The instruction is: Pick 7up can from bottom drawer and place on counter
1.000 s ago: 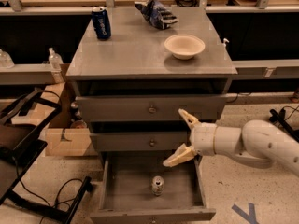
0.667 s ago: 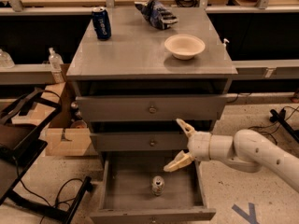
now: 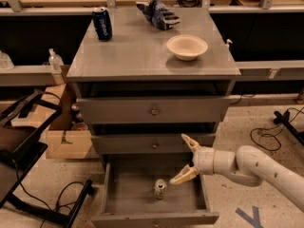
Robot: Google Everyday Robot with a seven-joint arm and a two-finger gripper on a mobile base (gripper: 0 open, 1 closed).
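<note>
The 7up can stands upright on the grey floor of the open bottom drawer, near its middle. My gripper is open, its two cream fingers spread wide, and hangs above the drawer's right part, just right of and above the can, not touching it. The white arm reaches in from the lower right. The counter is the grey cabinet top above the two shut upper drawers.
On the counter stand a dark blue can at the back left, a crumpled blue bag at the back and a cream bowl at the right. A cardboard box and black frame sit left of the cabinet.
My gripper has moved down, toward the can in the drawer. The can and the things on the counter have not moved.
</note>
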